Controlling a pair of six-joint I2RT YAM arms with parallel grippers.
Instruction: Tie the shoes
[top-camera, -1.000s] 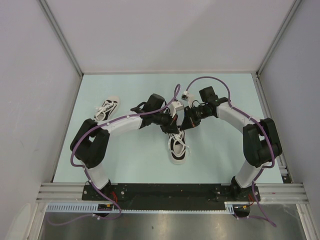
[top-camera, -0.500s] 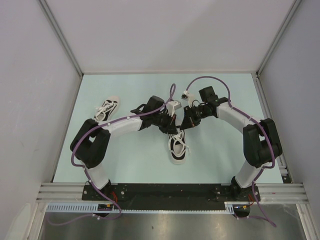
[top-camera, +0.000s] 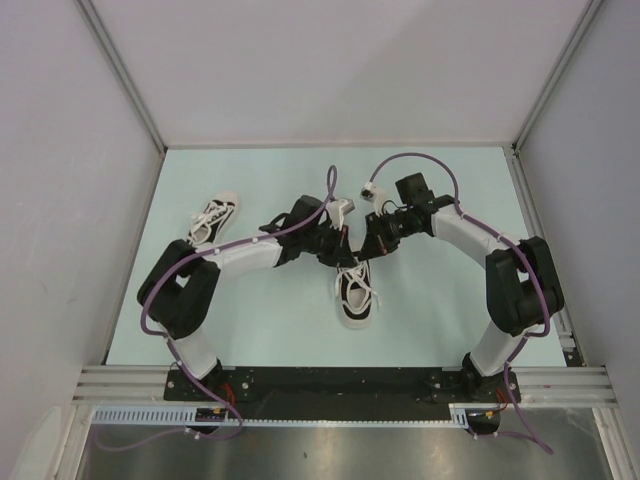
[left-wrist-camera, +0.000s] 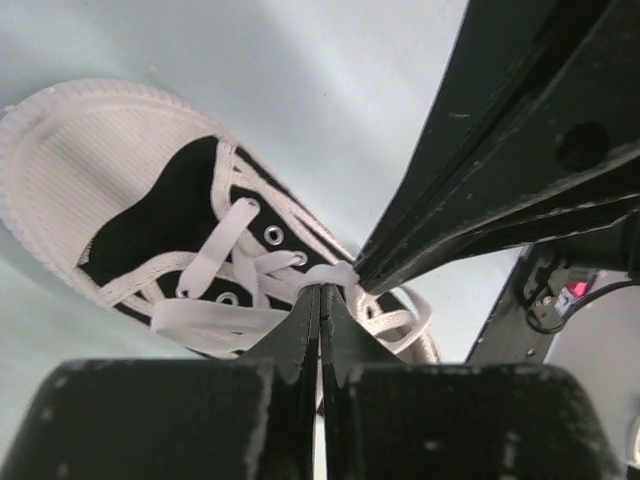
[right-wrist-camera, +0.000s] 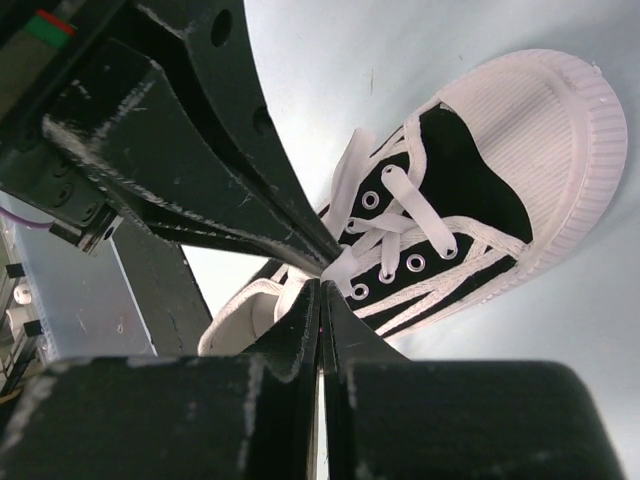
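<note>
One black sneaker with a white toe cap (top-camera: 355, 298) lies mid-table, toe toward the far side. Its white laces (left-wrist-camera: 215, 300) are loose over the tongue. My left gripper (top-camera: 341, 254) and right gripper (top-camera: 366, 252) meet tip to tip just above its lacing. In the left wrist view my left gripper (left-wrist-camera: 320, 288) is shut, with a bit of white lace (left-wrist-camera: 331, 273) at its tips. In the right wrist view my right gripper (right-wrist-camera: 320, 284) is shut on the same lace (right-wrist-camera: 344, 266), against the left fingers (right-wrist-camera: 230, 180). The second sneaker (top-camera: 214, 218) lies at the left.
The pale green mat (top-camera: 440, 310) is bounded by grey walls left, right and behind. A metal rail (top-camera: 340, 380) runs along the near edge by the arm bases. Purple cables (top-camera: 420, 160) loop over both arms.
The left wrist has shifted slightly and the left arm's cable has swung up. Both grippers stay shut together over the middle shoe's laces.
</note>
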